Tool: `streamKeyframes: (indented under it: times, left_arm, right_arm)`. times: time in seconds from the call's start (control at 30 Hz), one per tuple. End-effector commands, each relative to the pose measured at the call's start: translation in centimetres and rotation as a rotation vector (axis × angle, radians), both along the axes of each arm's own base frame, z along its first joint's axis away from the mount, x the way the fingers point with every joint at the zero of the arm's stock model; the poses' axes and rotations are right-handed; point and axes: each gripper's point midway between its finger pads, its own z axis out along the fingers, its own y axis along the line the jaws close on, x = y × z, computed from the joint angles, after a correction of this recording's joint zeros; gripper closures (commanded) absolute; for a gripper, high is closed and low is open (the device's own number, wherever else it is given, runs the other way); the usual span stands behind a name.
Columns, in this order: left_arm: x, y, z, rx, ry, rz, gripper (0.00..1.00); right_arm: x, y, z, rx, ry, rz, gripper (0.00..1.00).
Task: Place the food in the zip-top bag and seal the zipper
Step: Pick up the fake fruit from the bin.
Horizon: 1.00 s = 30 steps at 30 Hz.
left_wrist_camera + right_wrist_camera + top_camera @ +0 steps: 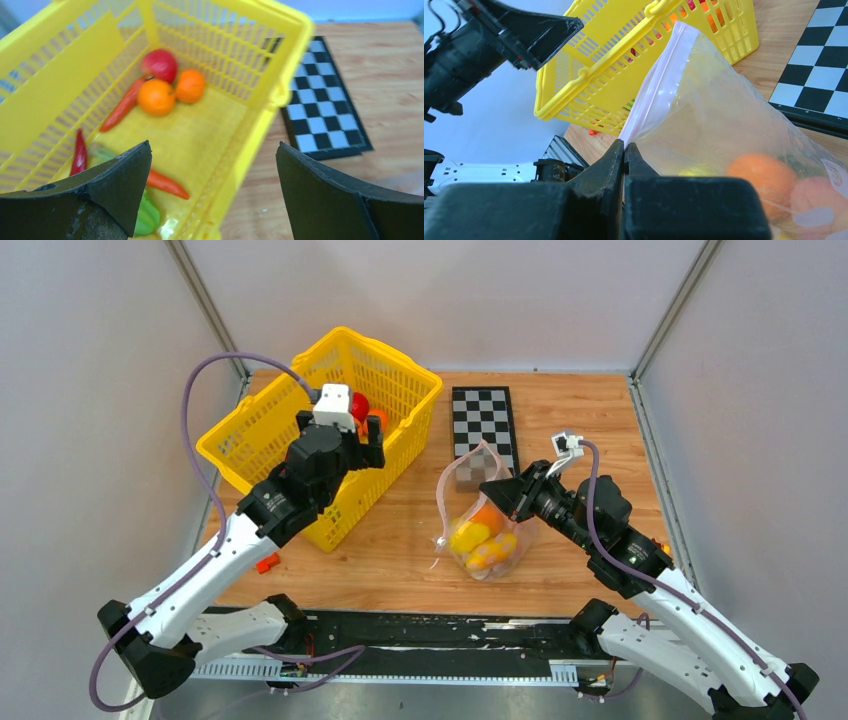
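The zip-top bag (714, 100) is pinched at its zipper (659, 80) edge by the right gripper (624, 146). The left gripper (214, 146) is spread wide over the yellow basket (280, 60), beside its rim.

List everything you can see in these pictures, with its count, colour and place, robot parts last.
basket: one, yellow, table's back left
round pieces: two orange, one red, in basket
long pieces: two orange, one red, in basket
green piece: one, in basket
zip-top bag: one, clear, mid-table
bagged food: orange and yellow, count unclear
checkerboard: one, black-and-white, behind bag
table: one, wooden
left gripper: black, open, over basket
right gripper: black, shut on bag's edge
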Motion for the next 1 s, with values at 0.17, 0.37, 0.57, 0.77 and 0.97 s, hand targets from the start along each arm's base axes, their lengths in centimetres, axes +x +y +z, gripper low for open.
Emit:
streamKeyframes:
  times: [0.17,0.37,0.57,0.77,0.97]
  left_arm:
    - [2.7,6.6,-2.6,-0.055,0.211,0.363,0.00]
    - [3.7,8.6,-5.3,-0.008,0.338,0.429,0.00]
    - [4.5,10.7,-8.5,0.101,0.493,0.458,0.00]
    - [6.7,12.0,-11.2,0.182,0.637,0.329,0.00]
    - [12.3,11.0,-11.6,0.039,0.579,0.408,0.00]
  right_arm:
    - [-0.1,-0.4,1.4,0.032,-0.028,-0.016,1.00]
    - [0.0,-0.6,1.3,0.033,-0.025,-0.025,1.00]
    - [-0.1,-0.4,1.3,0.033,-0.023,-0.014,1.00]
    - [-0.2,-0.5,1.3,0.032,-0.026,-0.013,1.00]
    - [-0.1,-0.4,1.3,0.028,-0.031,-0.013,1.00]
